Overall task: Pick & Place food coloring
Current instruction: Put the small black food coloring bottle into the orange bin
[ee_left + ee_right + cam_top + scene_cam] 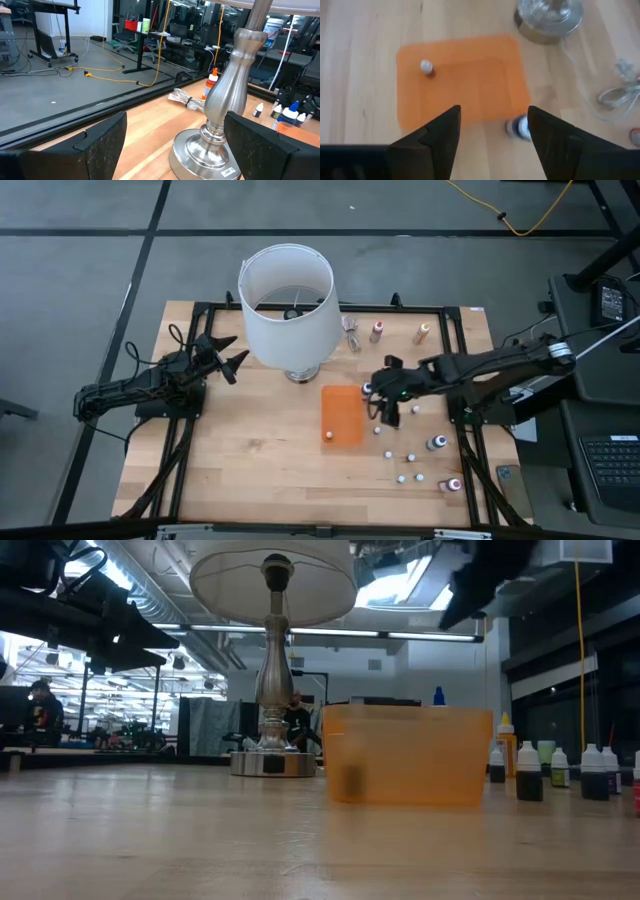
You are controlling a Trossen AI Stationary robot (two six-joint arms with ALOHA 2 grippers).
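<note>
The wooden table (250, 460) stands on a grey floor, and the low view shows a big room with ceiling lights behind it. A tall lamp (288, 305) with a white shade stands near the middle at 12 o'clock, with the orange tray (341, 415) below it holding one little bottle (328, 436) standing up, cap on top. The other food coloring bottles (411, 457) stand upright at 4 o'clock; the right gripper (381, 402) hangs open just right of the tray, and the left gripper (228, 352) waits open at 9 o'clock.
</note>
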